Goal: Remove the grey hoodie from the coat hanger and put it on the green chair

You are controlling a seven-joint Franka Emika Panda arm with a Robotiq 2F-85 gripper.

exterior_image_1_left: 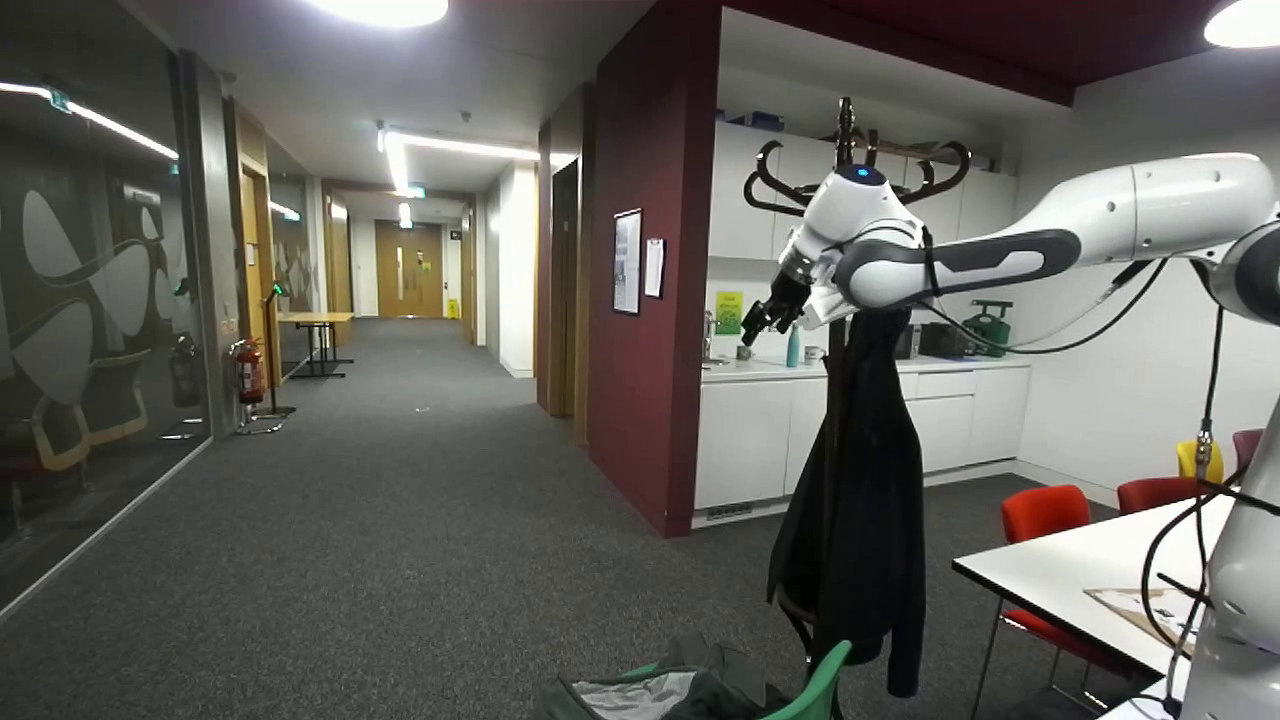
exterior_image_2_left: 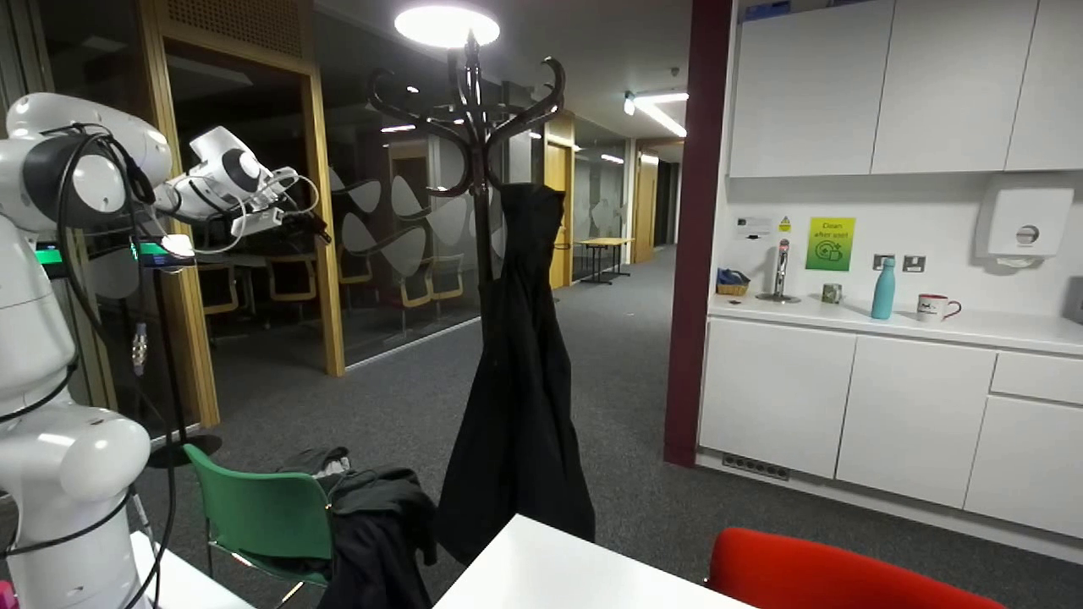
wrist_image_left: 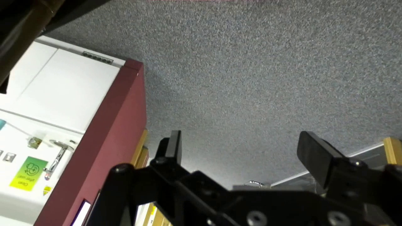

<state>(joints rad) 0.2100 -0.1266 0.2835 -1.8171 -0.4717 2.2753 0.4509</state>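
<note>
The grey hoodie (exterior_image_1_left: 722, 672) lies crumpled on the green chair (exterior_image_1_left: 822, 688), low in an exterior view. It also shows in an exterior view as dark grey fabric (exterior_image_2_left: 381, 492) draped beside the green chair's back (exterior_image_2_left: 264, 506), with blacker cloth hanging below it. The coat hanger (exterior_image_2_left: 482, 228) stands upright beyond, its curved hooks (exterior_image_1_left: 846, 130) at the top. My gripper (wrist_image_left: 239, 138) is open and empty, its fingers wide apart over bare carpet in the wrist view. It is in the air (exterior_image_1_left: 768, 322) near the coat hanger (wrist_image_left: 28, 34), above the chair's height (exterior_image_2_left: 318, 230).
A black jacket (exterior_image_2_left: 531, 381) hangs on the coat hanger (exterior_image_1_left: 832, 430). A white table (exterior_image_2_left: 575, 567) and red chairs (exterior_image_1_left: 1045, 512) stand nearby. A maroon wall end (exterior_image_1_left: 640, 400) and a kitchen counter (exterior_image_2_left: 998, 330) with a bottle and mugs are behind.
</note>
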